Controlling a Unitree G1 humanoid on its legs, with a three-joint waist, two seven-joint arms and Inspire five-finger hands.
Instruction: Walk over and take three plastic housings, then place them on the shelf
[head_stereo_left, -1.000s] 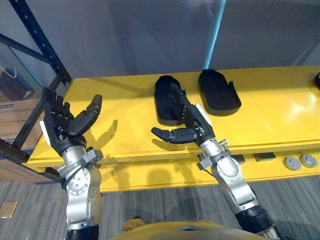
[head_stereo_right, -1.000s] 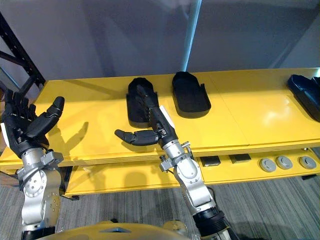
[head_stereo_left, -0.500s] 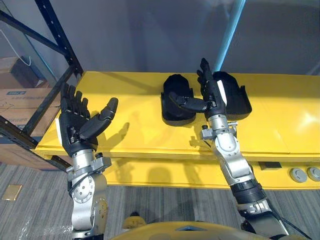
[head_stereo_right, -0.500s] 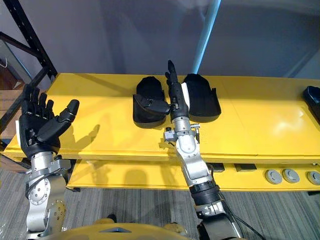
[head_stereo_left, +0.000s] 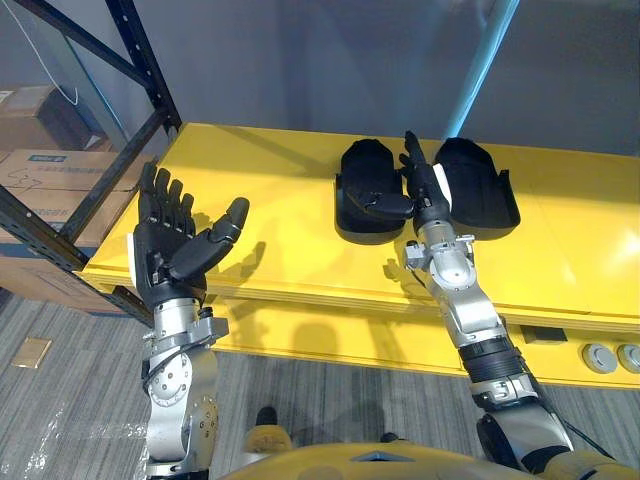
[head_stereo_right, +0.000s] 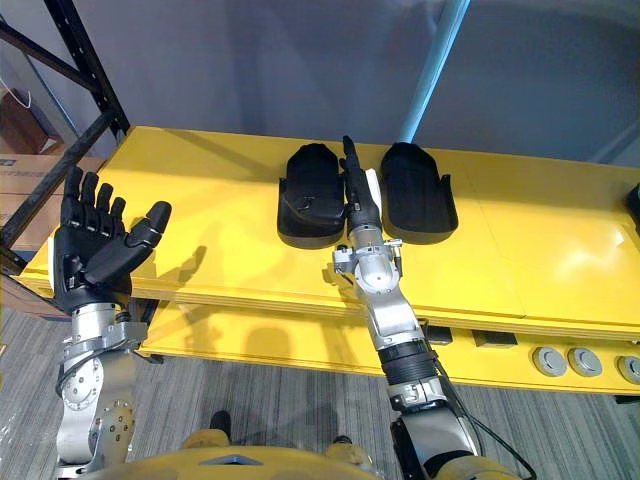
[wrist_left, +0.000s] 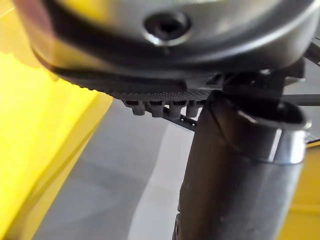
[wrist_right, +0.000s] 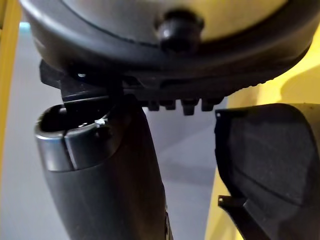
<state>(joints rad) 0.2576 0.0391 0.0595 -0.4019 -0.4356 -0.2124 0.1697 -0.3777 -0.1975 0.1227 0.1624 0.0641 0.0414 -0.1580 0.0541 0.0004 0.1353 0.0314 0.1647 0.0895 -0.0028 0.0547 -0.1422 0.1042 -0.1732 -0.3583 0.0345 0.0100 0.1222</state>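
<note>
Two black plastic housings lie side by side on the yellow shelf (head_stereo_left: 270, 180): a left housing (head_stereo_left: 362, 192) and a right housing (head_stereo_left: 480, 192). My right hand (head_stereo_left: 424, 196) stands edge-on in the gap between them, open, its fingers straight and pointing to the back. Its thumb reaches sideways over the left housing's near right part. In the right wrist view one housing's (wrist_right: 272, 160) wall shows close beside the thumb (wrist_right: 107, 170). My left hand (head_stereo_left: 168, 248) hovers palm-up and open above the shelf's left end, holding nothing.
A black rack upright (head_stereo_left: 145, 70) and its braces stand at the shelf's left end, with cardboard boxes (head_stereo_left: 40, 160) behind. A light blue pole (head_stereo_left: 478, 60) rises behind the housings. Round grey discs (head_stereo_right: 550, 360) sit on the lower ledge at the right. Another dark part (head_stereo_right: 635, 200) lies at the far right.
The camera has moved closer and shifted. My right hand went from the shelf's front edge, before the left housing, into the gap between the two housings. The left hand stays open.
</note>
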